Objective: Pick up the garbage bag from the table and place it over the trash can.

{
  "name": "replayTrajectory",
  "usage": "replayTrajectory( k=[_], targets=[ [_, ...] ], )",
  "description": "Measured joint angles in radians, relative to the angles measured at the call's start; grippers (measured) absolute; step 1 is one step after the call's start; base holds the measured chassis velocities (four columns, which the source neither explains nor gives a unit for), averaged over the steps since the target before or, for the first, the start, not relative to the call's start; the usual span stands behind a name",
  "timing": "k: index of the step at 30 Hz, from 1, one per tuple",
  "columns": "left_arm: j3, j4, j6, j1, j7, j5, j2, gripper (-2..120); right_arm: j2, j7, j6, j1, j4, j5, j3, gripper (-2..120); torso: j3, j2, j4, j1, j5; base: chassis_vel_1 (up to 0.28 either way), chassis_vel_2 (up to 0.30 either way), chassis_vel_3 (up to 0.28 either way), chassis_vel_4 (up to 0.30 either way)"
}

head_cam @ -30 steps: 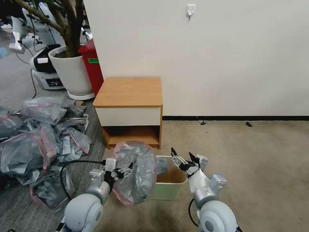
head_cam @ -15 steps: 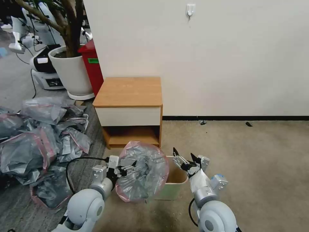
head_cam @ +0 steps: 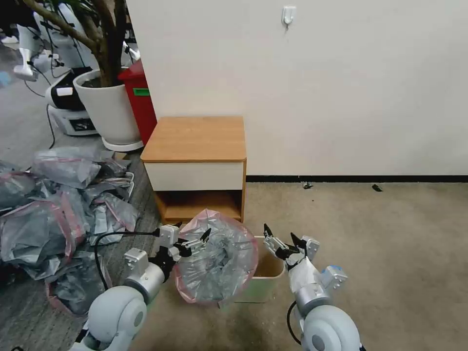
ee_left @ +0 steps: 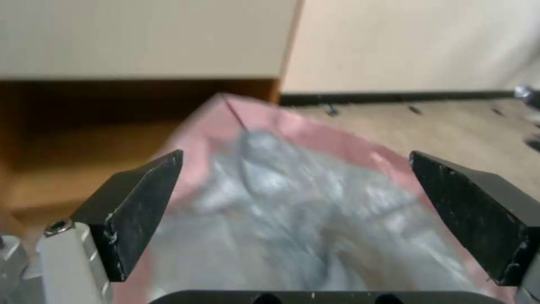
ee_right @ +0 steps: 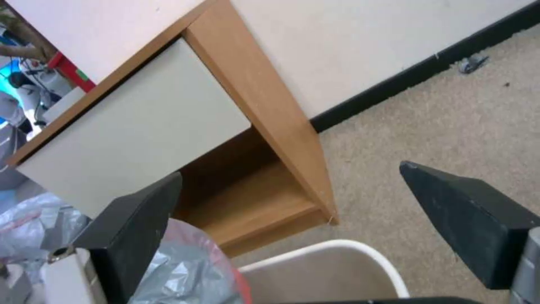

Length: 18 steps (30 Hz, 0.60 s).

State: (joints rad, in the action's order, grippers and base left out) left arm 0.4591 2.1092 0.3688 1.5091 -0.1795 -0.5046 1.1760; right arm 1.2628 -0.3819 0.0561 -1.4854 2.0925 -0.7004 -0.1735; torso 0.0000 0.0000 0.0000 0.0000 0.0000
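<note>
Here garbage bag (head_cam: pixel 217 261) mouth faces upward.

1. One garbage bag (head_cam: pixel 217 258) with a pink-red rim, at the left gripper (head_cam: pixel 192 243), between its spread fingers in the left wrist view.
2. One cream trash can (head_cam: pixel 265 273), between the two grippers.
3. One wooden table (head_cam: pixel 195 139), beyond both grippers.
4. Two grippers; the right gripper (head_cam: pixel 282 240) stands open above the can's rim.
5. One heap of grey-and-pink bags (head_cam: pixel 53 204), out past the left gripper; perhaps a dozen, too tangled to count.
6. One white plant pot (head_cam: pixel 109 109), one red box (head_cam: pixel 141 97), one wall hook (head_cam: pixel 288 14).
</note>
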Motion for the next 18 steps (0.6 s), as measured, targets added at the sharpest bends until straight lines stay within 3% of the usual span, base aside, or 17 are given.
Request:
replayTrajectory(
  k=[2, 10, 12, 18],
  targets=[
    [-0.003, 0.009, 0.090, 0.022, -0.011, 0.001, -0.001, 100, -0.001, 0.000, -0.002, -0.005, 0.002, -0.001, -0.007, 99, 0.000, 0.000, 0.0001, 0.000, -0.0001, 0.000, 0.000, 0.000, 0.000],
    [-0.003, 0.037, 0.266, 0.041, 0.021, -0.013, -0.008, 100, -0.002, 0.001, -0.009, -0.012, 0.003, -0.001, -0.018, 98, 0.000, 0.000, 0.0001, 0.000, 0.0000, 0.000, 0.000, 0.000, 0.000],
    [-0.008, 0.038, 0.280, 0.032, 0.054, -0.029, -0.008, 100, 0.001, 0.001, -0.010, -0.014, 0.003, -0.001, -0.020, 98, 0.000, 0.000, 0.0001, 0.000, -0.0001, 0.000, 0.000, 0.000, 0.000],
    [-0.010, 0.031, 0.282, 0.018, 0.069, -0.036, -0.017, 98, 0.006, 0.001, -0.013, -0.021, 0.001, 0.000, -0.022, 98, 0.000, 0.000, 0.0000, 0.000, 0.0000, 0.000, 0.000, 0.000, 0.000]
  ],
)
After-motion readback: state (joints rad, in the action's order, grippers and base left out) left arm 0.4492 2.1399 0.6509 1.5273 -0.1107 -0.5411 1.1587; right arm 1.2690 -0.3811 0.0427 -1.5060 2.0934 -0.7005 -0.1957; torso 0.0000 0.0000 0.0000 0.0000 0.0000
